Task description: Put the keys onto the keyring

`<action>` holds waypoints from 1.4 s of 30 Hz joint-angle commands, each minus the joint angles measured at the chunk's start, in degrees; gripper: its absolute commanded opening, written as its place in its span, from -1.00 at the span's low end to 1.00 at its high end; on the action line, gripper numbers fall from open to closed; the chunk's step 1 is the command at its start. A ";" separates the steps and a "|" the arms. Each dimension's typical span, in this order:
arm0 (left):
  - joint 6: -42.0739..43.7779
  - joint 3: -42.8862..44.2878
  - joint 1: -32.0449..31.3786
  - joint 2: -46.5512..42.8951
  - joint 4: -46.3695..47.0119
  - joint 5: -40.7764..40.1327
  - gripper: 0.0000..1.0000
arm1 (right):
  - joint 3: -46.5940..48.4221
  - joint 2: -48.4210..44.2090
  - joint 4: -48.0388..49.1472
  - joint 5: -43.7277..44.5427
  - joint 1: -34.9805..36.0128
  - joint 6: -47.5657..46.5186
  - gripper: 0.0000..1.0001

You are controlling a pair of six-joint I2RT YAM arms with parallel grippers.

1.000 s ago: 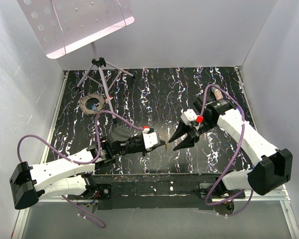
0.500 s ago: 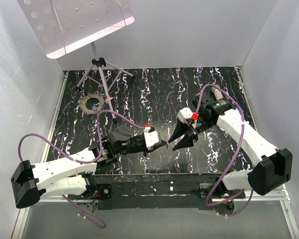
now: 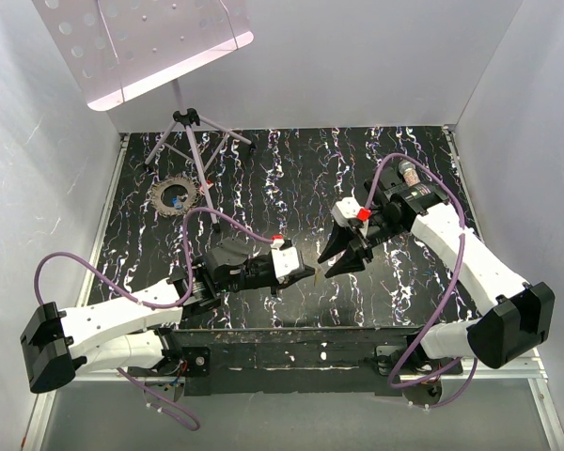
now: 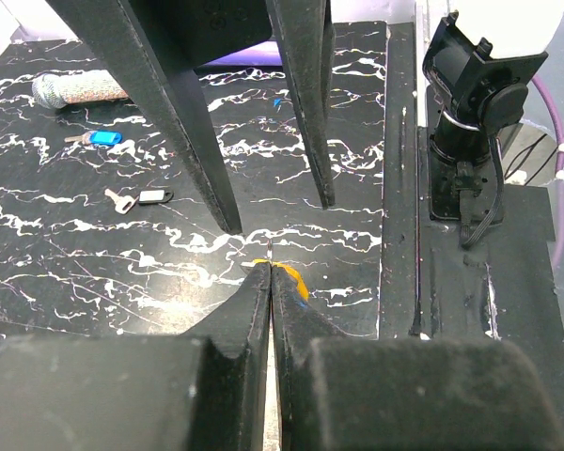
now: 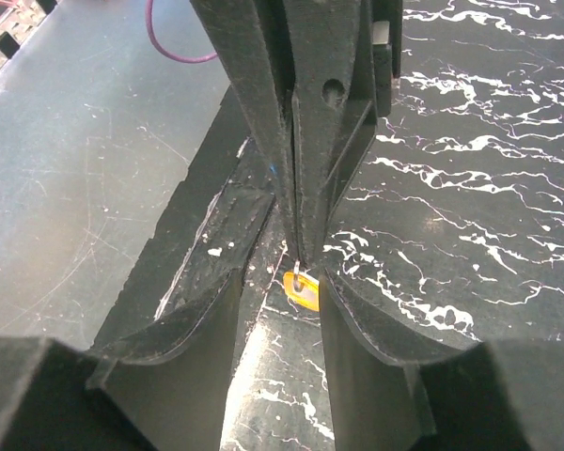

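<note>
My left gripper [image 3: 312,274] is shut on a tiny key with a yellow-orange head [image 4: 292,280], pinched at the fingertips well above the table. In the right wrist view the key's head [image 5: 302,290] hangs below the shut left fingers [image 5: 305,188]. My right gripper [image 3: 326,266] is open and empty, its two fingers [image 4: 216,188] either side of the left gripper's tip without touching the key. My right gripper [image 5: 275,277] frames the key. A blue-headed key [image 4: 103,138], a plain silver key [image 4: 120,200] and a dark-headed key [image 4: 156,196] lie on the table beyond. I cannot make out a keyring.
A clear tube of pinkish beads [image 3: 409,172] lies at the far right, also in the left wrist view [image 4: 80,89]. A tripod stand [image 3: 194,141] and a round toothed grey disc [image 3: 174,195] are at the far left. The table's front edge [image 3: 291,331] is near the grippers.
My right gripper has moved left and a little farther back, closing in on the left gripper's tip. The left gripper has stayed put, still shut on the key.
</note>
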 commanded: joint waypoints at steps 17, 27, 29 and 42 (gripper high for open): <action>-1.77 1.10 -0.32 -0.60 2.19 -1.50 -1.00 | -0.20 1.14 4.54 3.74 3.55 4.96 -0.30; -1.68 1.10 -0.32 -0.60 2.10 -2.03 -1.00 | -0.11 1.05 5.15 4.53 3.72 5.84 -0.49; -1.68 1.01 -0.32 -0.60 2.18 -2.21 -1.00 | -0.11 1.05 5.24 4.71 3.72 6.19 -0.53; -1.86 0.75 -0.32 -0.86 2.62 -2.30 -1.00 | 0.33 1.14 5.94 4.62 3.99 7.60 -0.97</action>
